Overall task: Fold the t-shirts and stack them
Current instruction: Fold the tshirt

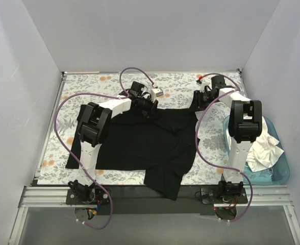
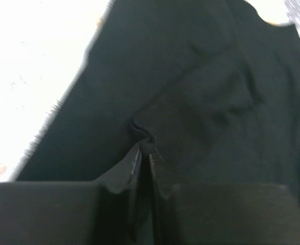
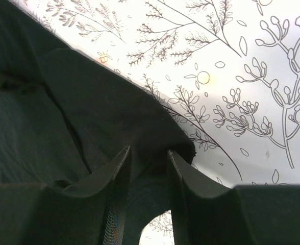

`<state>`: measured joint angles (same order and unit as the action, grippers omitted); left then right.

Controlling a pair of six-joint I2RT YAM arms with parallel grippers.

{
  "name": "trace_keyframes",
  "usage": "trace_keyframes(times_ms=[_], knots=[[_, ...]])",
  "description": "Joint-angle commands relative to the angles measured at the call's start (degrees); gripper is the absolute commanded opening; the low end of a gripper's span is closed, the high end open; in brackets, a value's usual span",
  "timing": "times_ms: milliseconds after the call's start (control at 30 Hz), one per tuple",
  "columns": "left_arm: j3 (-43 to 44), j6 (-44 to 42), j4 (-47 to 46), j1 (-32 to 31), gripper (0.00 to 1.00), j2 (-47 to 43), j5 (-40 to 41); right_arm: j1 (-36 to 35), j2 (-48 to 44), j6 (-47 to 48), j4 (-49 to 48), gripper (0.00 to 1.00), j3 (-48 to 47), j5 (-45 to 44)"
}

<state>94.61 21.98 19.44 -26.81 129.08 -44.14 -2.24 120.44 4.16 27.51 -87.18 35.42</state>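
Top external view gives me the black t-shirt [image 1: 140,143] spread over the floral sheet [image 1: 180,84] that covers the bench [image 1: 124,190]. It lies mostly flat across the middle, between the two arms. One lower corner hangs past the near edge of the sheet, on the right arm's side. Both arms reach over to the shirt's far edge.

My left pincer [image 1: 149,109] sits at the far edge near the middle. On the left wrist camera its fingers [image 2: 135,163] are almost together, clamped on a small raised pinch of black cloth. The rest of the shirt runs away from them in soft creases. That picture is blurred and the sheet beside the shirt is blown out white.

My right pincer [image 1: 198,104] is at the shirt's far right corner. From the right wrist camera I see its fingers [image 3: 120,168] a narrow way apart with black cloth filling the space between them, but I read it as not yet gripping the shirt's edge. A corner of the cloth pokes out just past one finger, and the sheet's printed sprigs show beyond it.

To the right of the right arm stands the teal tub [image 1: 280,168], with the white t-shirts [image 1: 265,150] crumpled in it, unfolded. They are well apart from the black one.
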Motion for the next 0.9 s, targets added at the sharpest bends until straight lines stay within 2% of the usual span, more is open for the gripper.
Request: trace_keyframes(times_ms=[0,200,267,300,333,367,500,533,567,667,700,733,800,867], knots=[[-4.77,-4.38,-2.12,-0.35,0.02,-10.06,-4.99,0.48,0.50,-0.39,-1.14,0.40,-0.98,-0.44],[-14.53,-12.99,-1.08,-0.44,0.00,-17.19,-7.27,1.19,0.23,-0.04,-1.14,0.38,0.60,-1.05],[-16.55,-18.18,1.55,-0.35,0.01,-18.42,-9.98,1.27,0.32,-0.03,-1.14,0.31,0.95,-1.41],[-17.00,-19.94,2.70,-0.44,0.04,-18.51,-10.87,1.36,0.23,0.05,-1.14,0.31,1.13,-1.41],[-17.26,-21.61,6.10,-0.35,0.09,-18.42,-11.49,1.36,0.23,0.05,-1.05,0.30,1.22,-1.41],[-17.09,-27.72,8.31,-0.44,0.10,-17.99,-12.63,1.27,0.23,0.06,-1.14,0.30,1.31,-1.58],[-16.56,-36.90,16.23,-0.53,0.10,-16.67,-11.68,1.54,0.23,0.49,-1.05,0.30,1.57,-2.02],[-16.21,-39.53,20.59,-0.53,0.12,-16.23,-11.06,1.62,0.23,0.58,-1.05,0.30,1.40,-2.11],[-15.69,-42.25,23.07,-0.53,0.20,-15.18,-10.19,1.63,0.32,0.50,-1.05,0.31,1.40,-2.20],[-15.59,-49.29,28.36,0.00,0.31,-15.25,-6.58,1.54,0.06,1.11,-0.96,0.31,1.57,-2.20],[-16.29,-51.40,28.46,0.26,0.47,-16.04,-6.57,1.62,-0.12,1.11,-0.88,0.31,1.66,-2.20],[-18.21,-51.25,26.54,0.70,0.55,-17.09,-7.36,1.54,-0.21,1.20,-0.79,0.32,1.66,-1.67],[-19.37,-50.29,24.95,0.88,0.65,-19.91,-8.59,1.71,-1.08,1.81,-0.52,0.37,1.92,-0.44],[-18.59,-48.88,23.62,1.05,0.66,-21.14,-10.87,1.71,-1.70,2.34,-0.52,0.42,2.10,0.61]])
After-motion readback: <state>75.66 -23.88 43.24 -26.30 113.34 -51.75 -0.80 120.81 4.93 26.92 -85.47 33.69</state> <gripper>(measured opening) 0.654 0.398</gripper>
